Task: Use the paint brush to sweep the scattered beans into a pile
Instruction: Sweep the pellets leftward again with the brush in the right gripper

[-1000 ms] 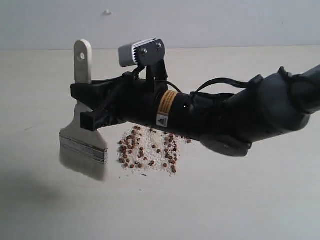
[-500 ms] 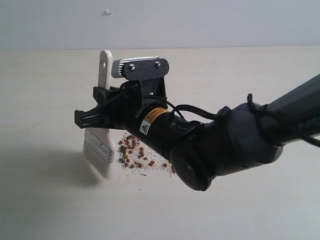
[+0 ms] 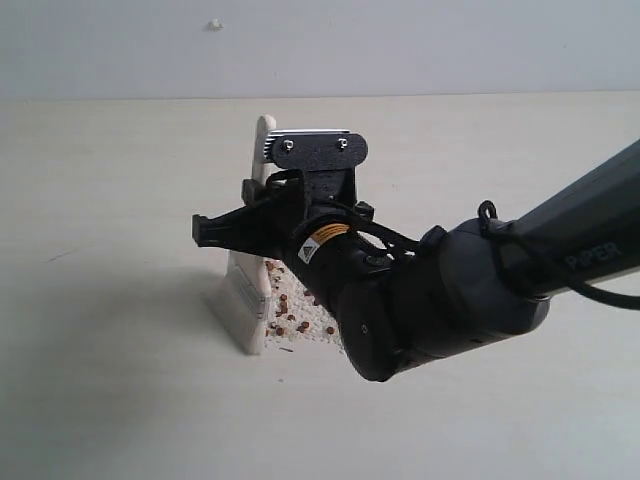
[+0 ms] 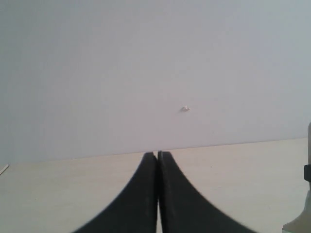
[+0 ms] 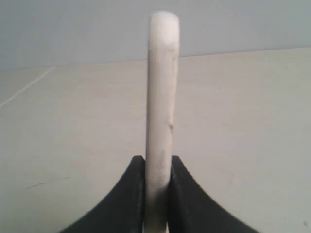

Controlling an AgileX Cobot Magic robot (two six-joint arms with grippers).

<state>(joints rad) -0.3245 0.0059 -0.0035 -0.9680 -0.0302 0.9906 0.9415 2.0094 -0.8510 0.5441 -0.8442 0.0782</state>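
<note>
Pale bench (image 3: 120, 400) and a blank grey wall (image 3: 450, 45) fill the exterior view, where the right hand (image 3: 235, 222) reaches in from the right and grips the paint brush (image 3: 247, 295) by its handle. The brush stands upright and edge-on, its bristles touching the bench at the left edge of the beans (image 3: 290, 318). From the left wrist, the left hand (image 4: 157, 162) has its fingers pressed together with nothing between them. From the right wrist, both fingers clamp the pale handle, which stands straight up.
</note>
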